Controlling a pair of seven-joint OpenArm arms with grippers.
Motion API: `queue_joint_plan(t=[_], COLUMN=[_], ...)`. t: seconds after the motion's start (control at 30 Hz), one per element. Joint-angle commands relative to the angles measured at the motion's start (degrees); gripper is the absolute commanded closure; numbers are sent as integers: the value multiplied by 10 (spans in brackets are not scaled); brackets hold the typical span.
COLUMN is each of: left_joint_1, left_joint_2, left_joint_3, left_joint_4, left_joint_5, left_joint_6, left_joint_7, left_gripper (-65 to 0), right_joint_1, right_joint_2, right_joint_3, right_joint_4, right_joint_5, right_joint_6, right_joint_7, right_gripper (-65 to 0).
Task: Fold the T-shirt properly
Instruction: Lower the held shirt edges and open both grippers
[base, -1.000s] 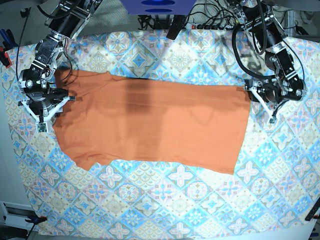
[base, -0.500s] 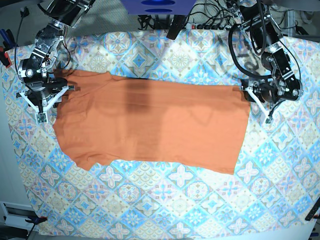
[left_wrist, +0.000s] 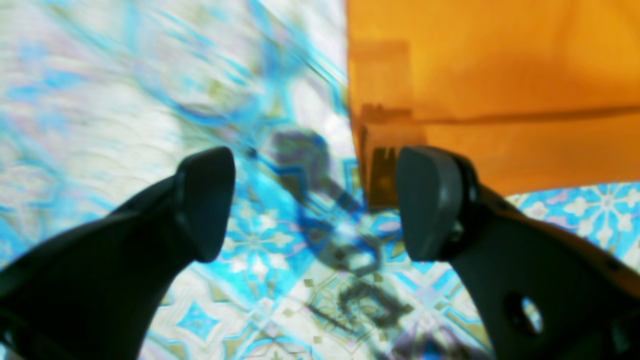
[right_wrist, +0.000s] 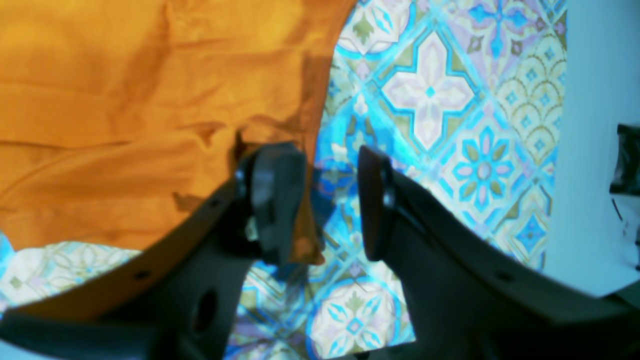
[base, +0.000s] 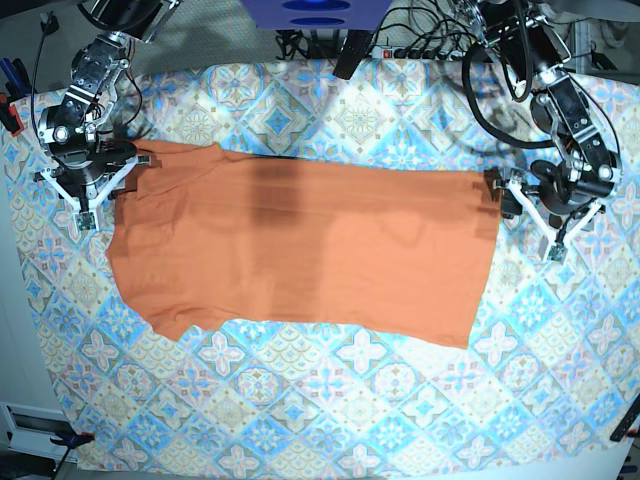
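Between the left gripper (left_wrist: 315, 202) jaws, spread wide and empty, only tablecloth (left_wrist: 125, 85) shows, the orange T-shirt (base: 300, 250) hem beside them; right gripper (right_wrist: 330, 200) jaws, part-open, straddle the sleeve edge, probably for a re-grip.

Tile-patterned tablecloth (base: 330, 400), tangled black cables (base: 420, 35)

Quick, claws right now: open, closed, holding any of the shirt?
Left claw: open, empty, beside the T-shirt hem corner.
Right claw: open with a narrow gap, empty; one finger lies over the shirt's edge.
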Motion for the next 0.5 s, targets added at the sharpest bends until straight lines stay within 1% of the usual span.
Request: queue_joint_plan(t=[0.0,0.1,0.2,0.33,0.4,0.47], left_joint_1=[1,11,11,7,6,6], left_joint_2=[0,0,-2,-23,-34,-40], left_joint_3=[0,0,0,-1,-1,0], left_joint_4=[28,40,-2,-71,-85,-85], left_joint_5=[-14,-18,-16,-22,-22,-22], left_joint_6=[-1,-1,-1,-1,-1,-1], left_joint_7=[-7,-7,-9,-12,-12,-13], left_gripper=[-494,-494,-496,-498,-498,-499], right_joint_1=[5,5,5,5,5,5], right_joint_2=[6,6,7,8,8,8], right_joint_3=[2,2,4,5,5,2], right_joint_4=[11,10,4,-9,-18,-28], right_joint_5=[4,4,4,4,4,4], right_joint_6=[-3,-3,-3,-3,-3,-3], right_joint_7=[10,10,10,10,8,-9], right_gripper=[-222,-222,-222,-223,-223,-223])
